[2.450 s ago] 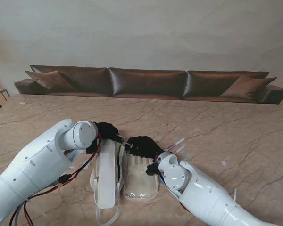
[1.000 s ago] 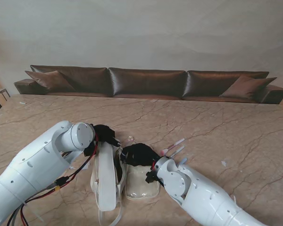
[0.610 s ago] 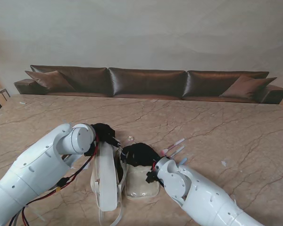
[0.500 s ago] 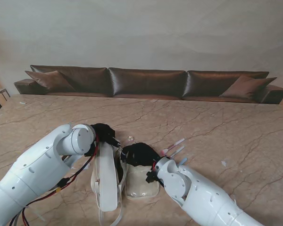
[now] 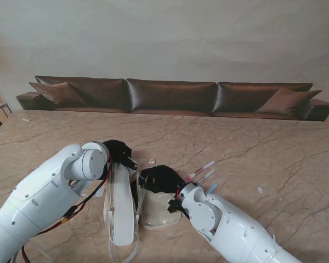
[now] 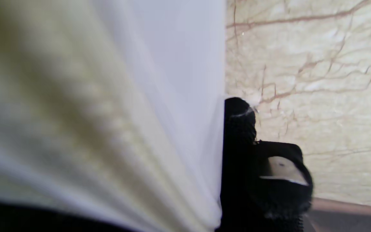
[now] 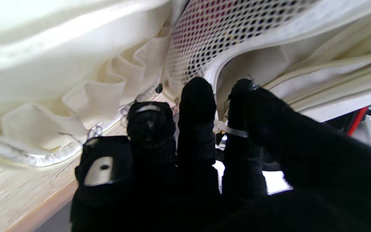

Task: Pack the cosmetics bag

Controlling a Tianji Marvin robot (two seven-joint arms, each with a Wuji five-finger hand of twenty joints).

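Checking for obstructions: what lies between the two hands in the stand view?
Stand view: only the cosmetics bag lies between them. Its raised white flap stands by the left hand, and the right hand rests at its opening.

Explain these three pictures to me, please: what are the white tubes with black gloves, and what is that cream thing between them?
The white tubes are a robot's two arms, ending in black-gloved five-finger hands. The wide picture comes from a camera above its shoulders; the two close-ups come from cameras on its wrists, looking along the fingers. On the marble table lies an open cream cosmetics bag. The left hand grips the bag's raised flap. The right hand reaches into the bag's opening, fingers at a mesh pocket; whether it holds anything cannot be seen. A few slim sticks lie beside it.
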